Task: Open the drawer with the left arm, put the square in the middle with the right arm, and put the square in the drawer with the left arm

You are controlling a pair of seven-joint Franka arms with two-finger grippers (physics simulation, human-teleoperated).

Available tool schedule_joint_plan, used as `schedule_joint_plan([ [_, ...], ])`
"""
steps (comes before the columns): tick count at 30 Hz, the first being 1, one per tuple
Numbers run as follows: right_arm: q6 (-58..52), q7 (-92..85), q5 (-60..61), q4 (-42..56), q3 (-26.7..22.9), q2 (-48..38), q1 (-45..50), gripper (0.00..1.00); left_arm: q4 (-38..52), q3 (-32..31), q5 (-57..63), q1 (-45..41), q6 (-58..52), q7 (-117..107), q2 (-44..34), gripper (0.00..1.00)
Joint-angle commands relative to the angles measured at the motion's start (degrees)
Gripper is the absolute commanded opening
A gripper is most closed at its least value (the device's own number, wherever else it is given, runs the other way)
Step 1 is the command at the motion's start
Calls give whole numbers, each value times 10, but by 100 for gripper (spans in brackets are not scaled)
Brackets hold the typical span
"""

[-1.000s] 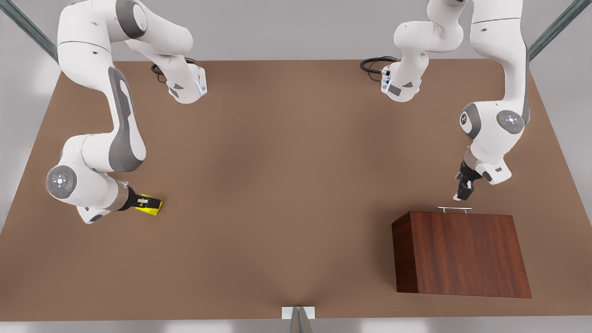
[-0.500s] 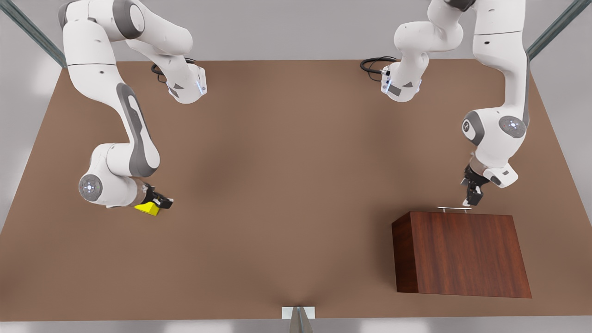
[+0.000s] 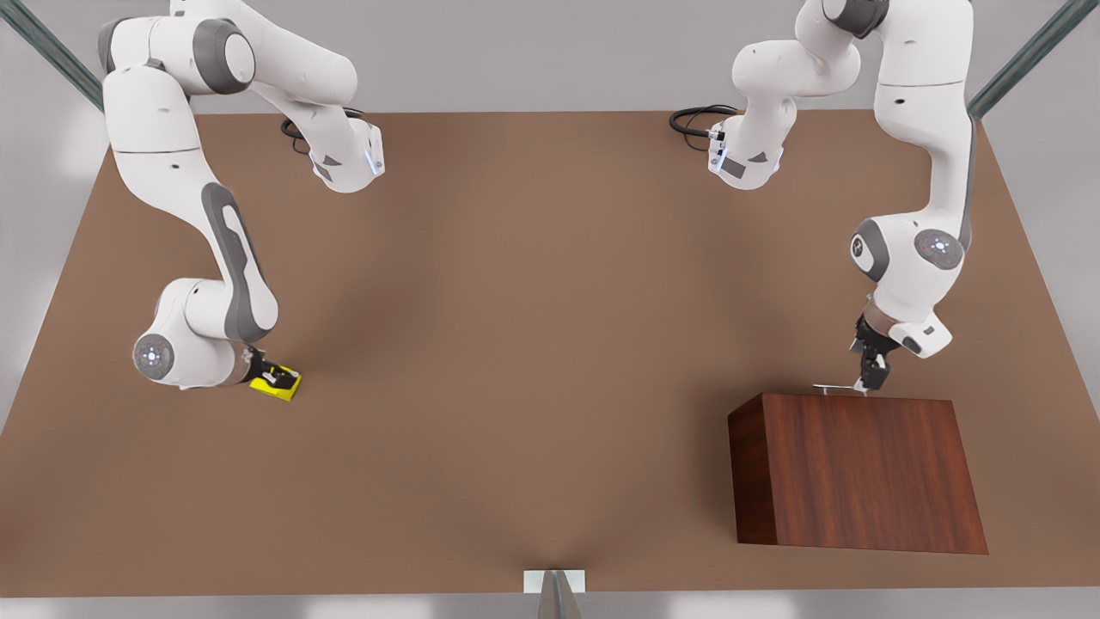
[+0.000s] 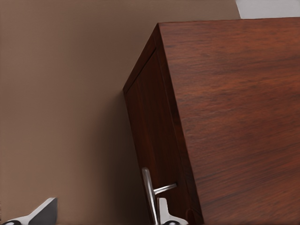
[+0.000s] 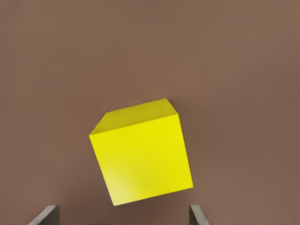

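Observation:
The square (image 3: 277, 388) is a small yellow cube lying on the table at the front view's left. My right gripper (image 3: 280, 376) hovers just over it, open. In the right wrist view the square (image 5: 140, 154) sits ahead of the right gripper (image 5: 121, 214), its fingertips (image 5: 45, 213) wide apart. The drawer (image 4: 154, 140) is shut in its dark wooden cabinet (image 3: 859, 473) at the front view's right. My left gripper (image 3: 868, 376) is at the silver handle (image 3: 838, 389), open. The handle (image 4: 149, 192) lies between the left gripper's (image 4: 104, 214) fingers, close to one fingertip (image 4: 164, 213).
The brown tabletop (image 3: 533, 344) stretches bare between the two arms. Both arm bases (image 3: 344, 159) stand at the far edge with black cables. A small grey mount (image 3: 554, 585) sits at the near edge.
My left gripper has come down from just short of the handle onto it. The right arm has swung its wrist and elbow around while staying over the square. The square and the drawer have not moved.

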Motion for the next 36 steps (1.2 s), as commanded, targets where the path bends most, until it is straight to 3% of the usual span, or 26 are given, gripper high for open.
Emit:
schedule_joint_plan([
  [1,0,0,0,0,0,1,-3,100,0,0,2,0,0,0,0,100],
  [12,15,-14,0,-3,-1,16,-14,100,-1,-2,2,-8,-6,0,2,100],
  [36,41,-80,-19,7,-3,55,-13,99,-4,-2,0,-8,-146,-7,-37,100],
])
